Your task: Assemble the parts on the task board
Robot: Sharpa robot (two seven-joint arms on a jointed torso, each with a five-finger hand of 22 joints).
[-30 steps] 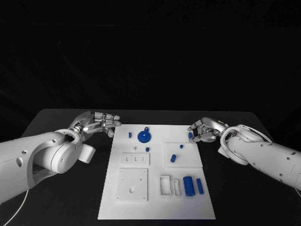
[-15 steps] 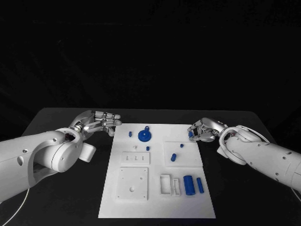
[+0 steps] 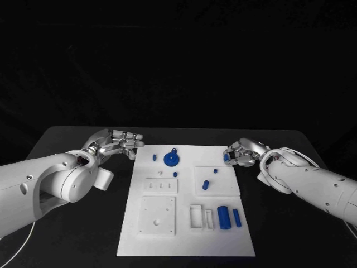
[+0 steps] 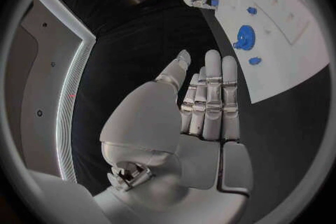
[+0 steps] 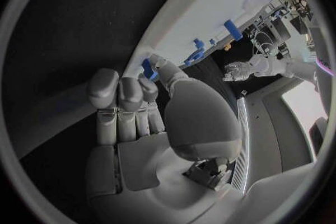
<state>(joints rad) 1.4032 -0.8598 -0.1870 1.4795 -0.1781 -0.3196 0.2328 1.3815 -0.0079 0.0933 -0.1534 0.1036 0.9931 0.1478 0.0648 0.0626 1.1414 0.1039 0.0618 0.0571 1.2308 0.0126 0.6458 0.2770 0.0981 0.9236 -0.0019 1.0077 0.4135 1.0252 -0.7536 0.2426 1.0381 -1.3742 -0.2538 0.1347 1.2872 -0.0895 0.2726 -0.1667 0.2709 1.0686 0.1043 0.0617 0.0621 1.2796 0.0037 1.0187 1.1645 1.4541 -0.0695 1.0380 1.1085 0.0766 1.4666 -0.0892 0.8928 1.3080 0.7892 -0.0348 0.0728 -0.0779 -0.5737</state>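
Note:
The white task board (image 3: 187, 234) lies in the middle of the black table. My right hand (image 3: 244, 154) is at the board's far right edge and has thumb and fingers around a small blue part (image 3: 226, 157), not yet gripping it; the right wrist view shows that part (image 5: 148, 67) at the fingertips of the hand (image 5: 140, 123). My left hand (image 3: 118, 143) hovers at the board's far left corner with straight fingers and nothing in it. A blue gear (image 3: 170, 162) lies at the board's far end. Two blue cylinders (image 3: 224, 216) rest near the right edge.
Small blue pegs (image 3: 205, 185) stand or lie about the board's middle, and another peg (image 3: 154, 158) lies near the left hand. Raised white blocks (image 3: 158, 216) cover the board's near left. Black table (image 3: 74, 234) runs along both sides of the board.
The whole picture has shifted slightly. The right hand still has thumb and fingers around the small blue part without gripping it and has edged a little toward the far side. The left hand has barely moved.

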